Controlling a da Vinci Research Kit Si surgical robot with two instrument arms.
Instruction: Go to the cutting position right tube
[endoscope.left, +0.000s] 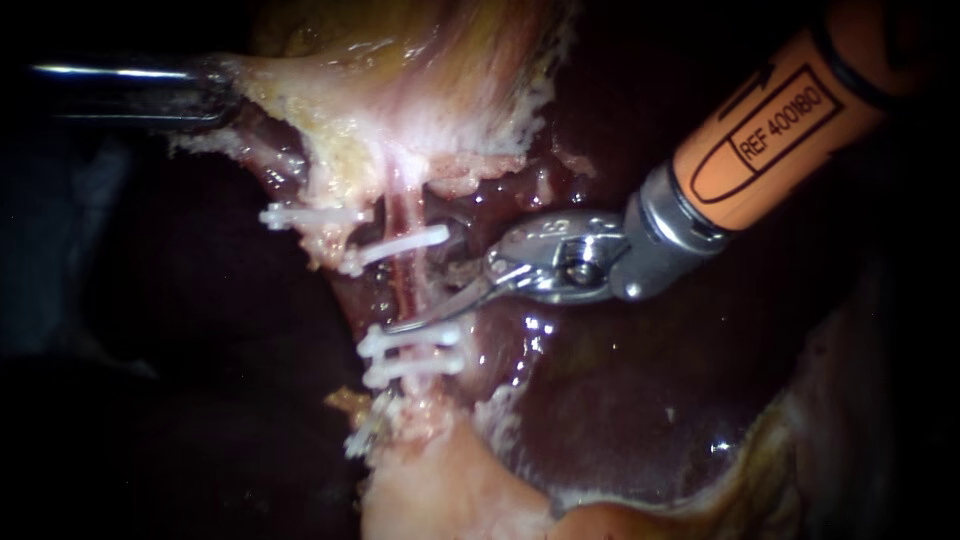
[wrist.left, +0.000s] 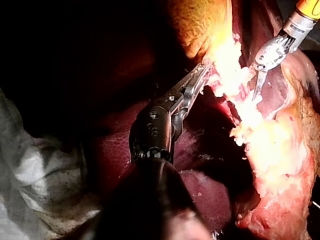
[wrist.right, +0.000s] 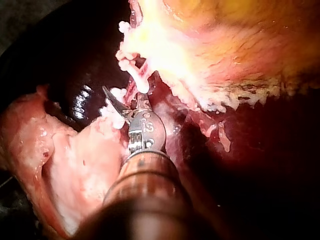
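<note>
The right tube, thin and pink, runs down from the pale gallbladder. White clips cross it above and below. My right instrument, on an orange shaft, reaches in from the upper right. Its curved blades are open, and the lower blade lies across the tube between those clips. The same blades show at the tube in the right wrist view. My left instrument comes in from the left, jaws shut on the gallbladder's edge and holding it stretched; the left wrist view shows that hold.
Another clip sits on a strand to the left, and further clips lie low on the stalk. Dark wet liver fills the right and lower field. Pale fatty tissue lies at the bottom.
</note>
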